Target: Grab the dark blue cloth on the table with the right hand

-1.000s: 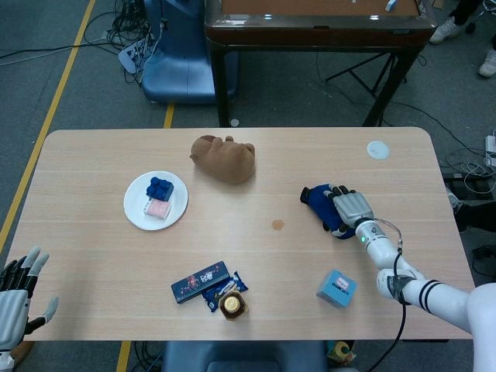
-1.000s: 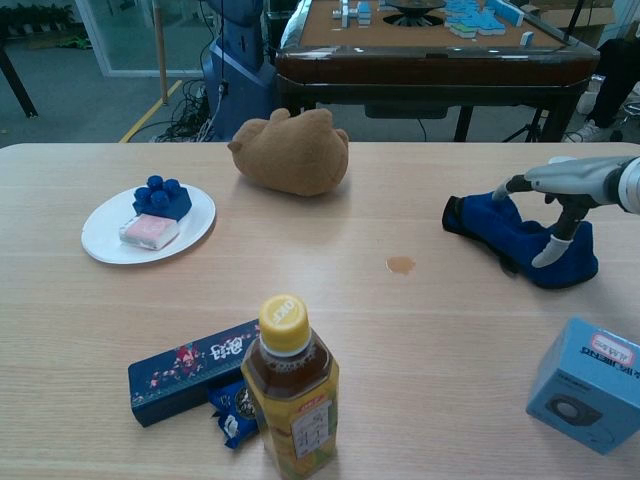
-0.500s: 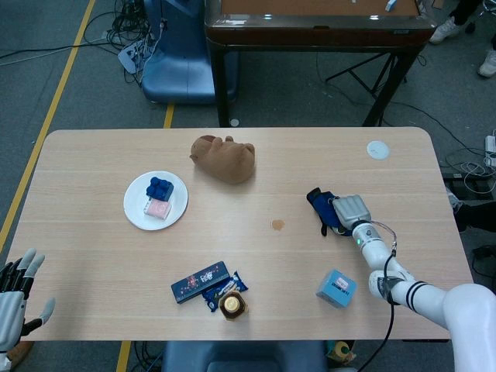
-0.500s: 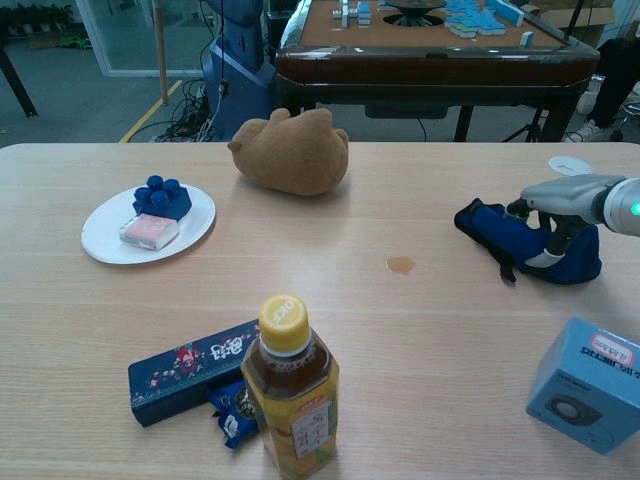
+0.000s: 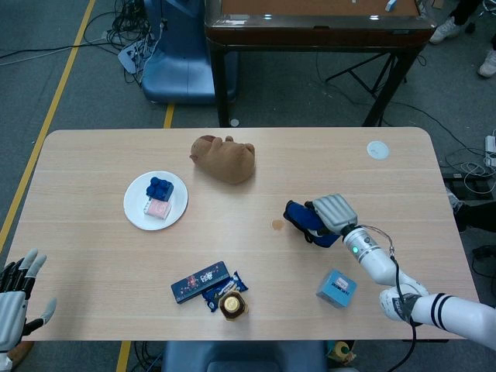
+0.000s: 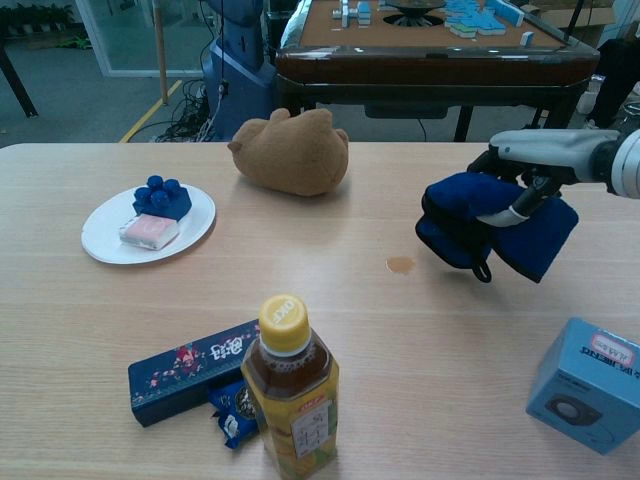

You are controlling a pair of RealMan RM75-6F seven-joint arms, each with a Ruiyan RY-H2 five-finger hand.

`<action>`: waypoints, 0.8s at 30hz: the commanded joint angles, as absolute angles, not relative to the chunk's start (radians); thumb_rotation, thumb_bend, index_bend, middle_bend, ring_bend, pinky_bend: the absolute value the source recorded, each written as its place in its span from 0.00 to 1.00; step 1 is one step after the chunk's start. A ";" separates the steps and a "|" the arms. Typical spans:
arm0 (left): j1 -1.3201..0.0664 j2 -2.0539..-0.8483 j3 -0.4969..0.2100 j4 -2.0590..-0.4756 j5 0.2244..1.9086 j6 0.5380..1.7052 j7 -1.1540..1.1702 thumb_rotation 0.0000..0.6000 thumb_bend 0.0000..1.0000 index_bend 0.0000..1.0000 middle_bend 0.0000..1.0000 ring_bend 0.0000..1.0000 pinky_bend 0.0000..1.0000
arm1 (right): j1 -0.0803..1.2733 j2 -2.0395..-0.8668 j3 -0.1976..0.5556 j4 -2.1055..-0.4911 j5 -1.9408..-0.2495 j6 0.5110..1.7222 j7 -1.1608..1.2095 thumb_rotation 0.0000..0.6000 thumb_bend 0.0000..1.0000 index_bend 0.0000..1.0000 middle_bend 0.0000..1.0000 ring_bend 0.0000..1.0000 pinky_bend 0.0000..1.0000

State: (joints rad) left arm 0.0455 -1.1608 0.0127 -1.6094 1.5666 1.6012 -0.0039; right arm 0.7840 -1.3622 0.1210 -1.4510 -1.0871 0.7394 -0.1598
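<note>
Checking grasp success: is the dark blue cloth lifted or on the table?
Lifted: the right hand holds the dark blue cloth, bunched and hanging above the table.

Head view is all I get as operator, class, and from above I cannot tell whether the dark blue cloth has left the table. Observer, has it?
Observer: Yes. In the chest view the dark blue cloth hangs from the right hand, with a gap between it and the table.
Operator: Does anything dangle from it?
Observer: A small dark loop hangs from its lower edge, just right of the brown stain. It seems to be above the tabletop.
Operator: How is the cloth held?
Observer: The hand comes over it from above, and a pale finger curls across the front of the cloth.
</note>
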 commanded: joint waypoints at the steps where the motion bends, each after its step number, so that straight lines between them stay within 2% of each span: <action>1: 0.048 -1.159 0.014 -1.608 1.566 1.602 -0.005 1.00 0.33 0.08 0.00 0.00 0.02 | 0.800 -1.372 0.132 -1.477 -1.102 0.736 -0.159 1.00 0.49 0.71 0.59 0.64 0.79; 14: 0.062 -1.154 0.019 -1.606 1.563 1.613 -0.016 1.00 0.33 0.08 0.00 0.00 0.02 | 0.917 -1.590 0.081 -1.309 -0.919 0.681 -0.429 1.00 0.49 0.71 0.59 0.64 0.79; 24: 0.066 -1.153 0.018 -1.607 1.563 1.619 -0.016 1.00 0.33 0.08 0.00 0.00 0.02 | 0.958 -1.667 0.065 -1.203 -0.760 0.698 -0.559 1.00 0.49 0.71 0.59 0.64 0.79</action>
